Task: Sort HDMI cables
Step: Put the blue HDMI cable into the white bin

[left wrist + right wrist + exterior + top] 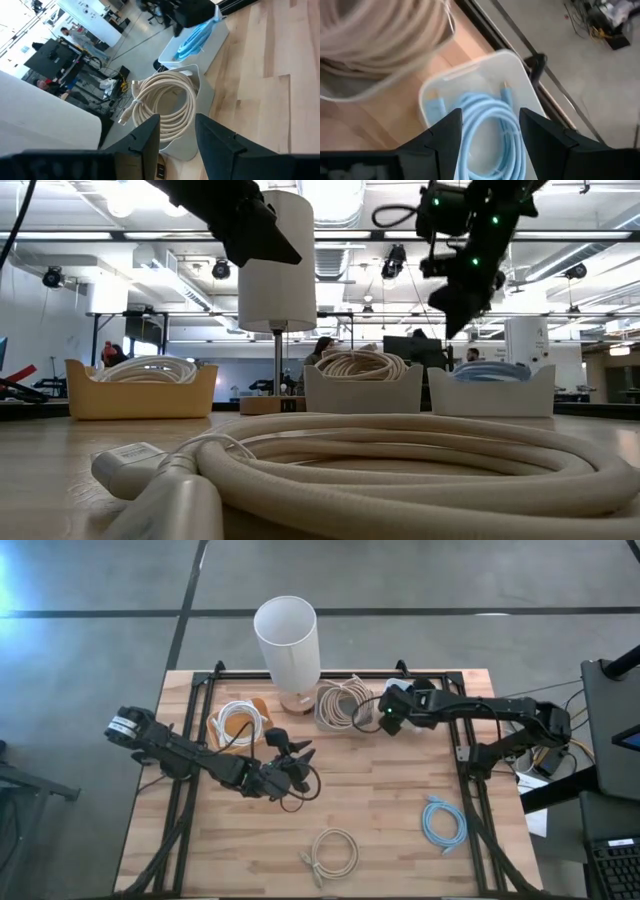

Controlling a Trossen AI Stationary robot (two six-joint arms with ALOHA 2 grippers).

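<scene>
Two HDMI cables (334,852) (443,823) lie loose.

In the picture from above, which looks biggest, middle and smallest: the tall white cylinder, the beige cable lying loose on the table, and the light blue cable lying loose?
1. Tall white cylinder: clearly largest, though it stands tall and nearer the camera, which inflates it.
2. Loose beige cable and loose light blue cable: these coils look about alike, too close to rank.
</scene>
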